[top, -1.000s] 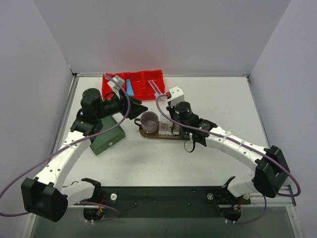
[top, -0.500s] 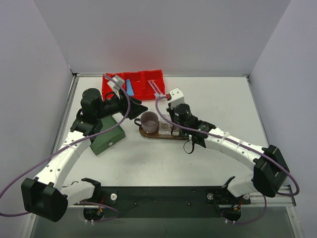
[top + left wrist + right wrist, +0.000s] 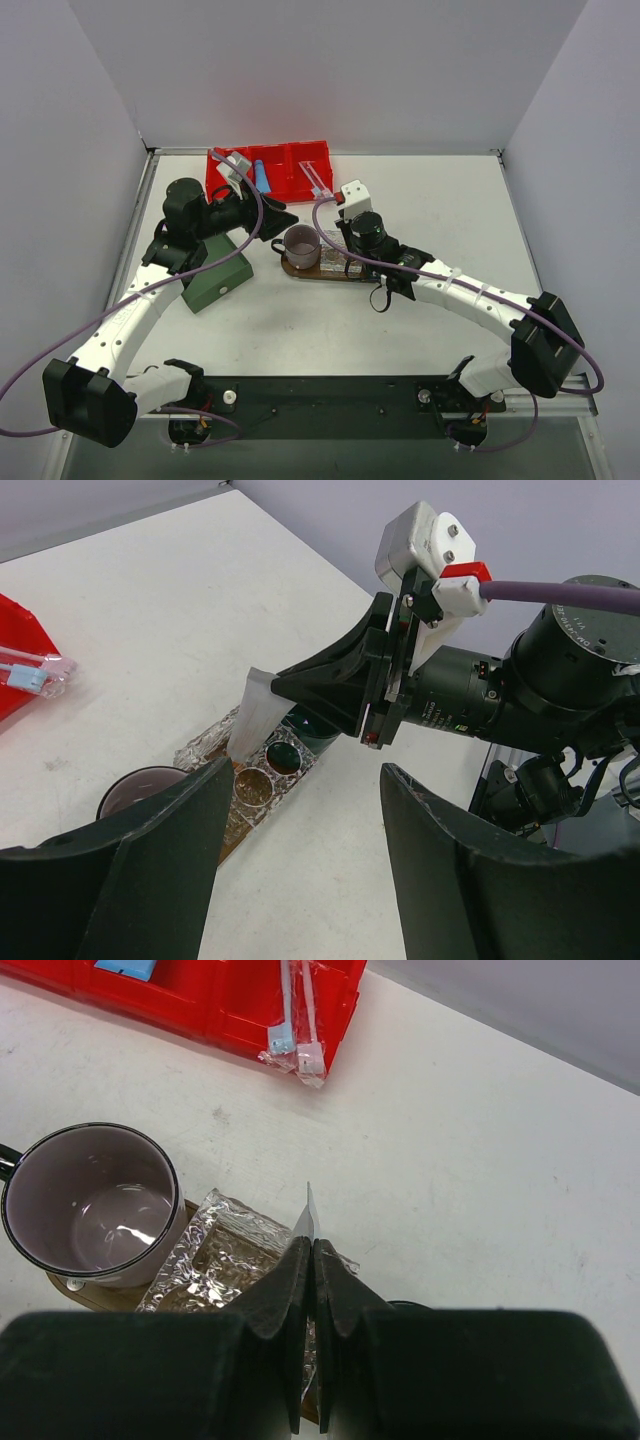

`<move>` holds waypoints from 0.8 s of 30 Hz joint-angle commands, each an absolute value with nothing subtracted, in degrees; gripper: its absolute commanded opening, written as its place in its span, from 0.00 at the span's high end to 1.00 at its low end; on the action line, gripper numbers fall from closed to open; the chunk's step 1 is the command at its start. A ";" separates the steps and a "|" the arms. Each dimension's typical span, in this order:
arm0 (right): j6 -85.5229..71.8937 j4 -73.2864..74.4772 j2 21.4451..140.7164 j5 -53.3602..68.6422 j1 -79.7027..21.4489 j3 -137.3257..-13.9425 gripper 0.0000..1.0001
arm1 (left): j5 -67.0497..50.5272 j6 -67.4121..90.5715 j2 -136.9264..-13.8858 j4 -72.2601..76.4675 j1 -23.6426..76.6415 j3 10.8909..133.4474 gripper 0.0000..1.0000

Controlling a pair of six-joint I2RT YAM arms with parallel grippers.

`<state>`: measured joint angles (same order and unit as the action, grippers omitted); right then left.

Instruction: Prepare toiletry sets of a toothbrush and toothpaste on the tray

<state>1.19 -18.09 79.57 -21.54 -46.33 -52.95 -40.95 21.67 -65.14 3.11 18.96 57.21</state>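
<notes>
The white toothpaste tube (image 3: pixel 254 712) is pinched near its upper end by the right end effector (image 3: pixel 307 1260), whose fingers are pressed almost together on it. The tube hangs tilted, its lower end down at a crinkled clear packet (image 3: pixel 228 1245) that lies on the dark brown oval tray (image 3: pixel 88 1295); whether the tube touches the packet cannot be told. A dark-rimmed mug (image 3: pixel 95 1205) with a pale purple inside stands upright on the tray's left end, just beside the packet. Beyond the tray, toward the back wall, sits the red plastic bin (image 3: pixel 285 160). The blue toothpaste tube (image 3: pixel 262 180) lies in one of its compartments, and the two wrapped toothbrushes (image 3: pixel 293 1020) lie side by side in its right end, their tips poking past the bin's near wall. The left end effector (image 3: pixel 305 780) hovers left of the tray, its fingers spread wide with nothing between them. A dark green box (image 3: pixel 215 272) rests on the white worktop (image 3: pixel 440 210) under the left arm.
</notes>
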 commanded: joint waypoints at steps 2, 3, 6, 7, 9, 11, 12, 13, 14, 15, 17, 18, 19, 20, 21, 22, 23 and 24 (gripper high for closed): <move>1.23 -20.31 79.81 -23.55 -46.93 -53.79 0.98 | -41.49 21.00 -63.72 4.92 18.54 57.04 0.30; 1.06 -19.95 79.80 -23.55 -46.93 -53.96 0.96 | -41.48 20.92 -63.81 4.92 18.54 56.95 0.29; 0.88 -19.60 79.37 -23.64 -47.02 -54.05 0.86 | -41.40 21.01 -63.81 4.83 18.54 57.13 0.28; 0.88 -19.43 79.19 -23.64 -46.93 -54.23 0.82 | -41.40 20.92 -63.81 4.83 18.54 57.13 0.28; 0.79 -19.16 79.01 -23.55 -47.02 -54.32 0.78 | -41.31 20.92 -63.72 4.75 18.54 57.13 0.28; 0.70 -19.07 78.66 -23.55 -47.11 -54.32 0.71 | -41.22 21.00 -63.90 4.57 18.54 57.13 0.28; 0.70 -18.90 78.49 -23.55 -47.11 -54.40 0.69 | -41.22 21.01 -63.90 4.57 18.54 57.13 0.28; 0.62 -18.72 78.23 -23.55 -47.11 -54.40 0.66 | -41.13 20.92 -63.81 4.48 18.54 57.22 0.28; 0.62 -18.72 78.14 -23.47 -47.02 -54.40 0.64 | -41.13 21.00 -63.90 4.48 18.54 57.22 0.28; 0.62 -18.63 77.96 -23.38 -47.11 -54.40 0.63 | -41.22 21.01 -63.90 4.48 18.54 57.22 0.28; 0.53 -18.28 77.70 -23.03 -47.02 -54.67 0.58 | -41.04 20.92 -63.90 4.39 18.54 57.22 0.28; 0.44 -18.02 77.52 -22.33 -47.02 -54.93 0.56 | -41.04 20.83 -63.90 4.39 18.54 57.30 0.28; 0.44 -17.58 77.17 -21.89 -47.02 -55.19 0.52 | -40.87 20.83 -63.98 4.22 18.54 57.30 0.28; 0.35 -16.80 76.91 -21.45 -47.11 -55.72 0.50 | -40.70 20.66 -63.98 4.13 18.54 57.30 0.28; 0.35 -16.44 76.64 -20.92 -47.02 -55.90 0.49 | -40.26 20.65 -63.98 3.96 18.54 57.30 0.28; 0.09 -16.17 75.94 -19.26 -46.85 -56.07 0.45 | -39.99 20.57 -63.90 3.52 18.54 57.48 0.28; 0.00 -15.30 75.50 -18.47 -46.67 -56.51 0.43 | -39.73 20.57 -63.90 3.34 18.63 57.48 0.28; 0.09 -14.77 75.24 -17.50 -46.41 -56.77 0.42 | -39.29 20.31 -63.98 3.17 18.55 57.57 0.28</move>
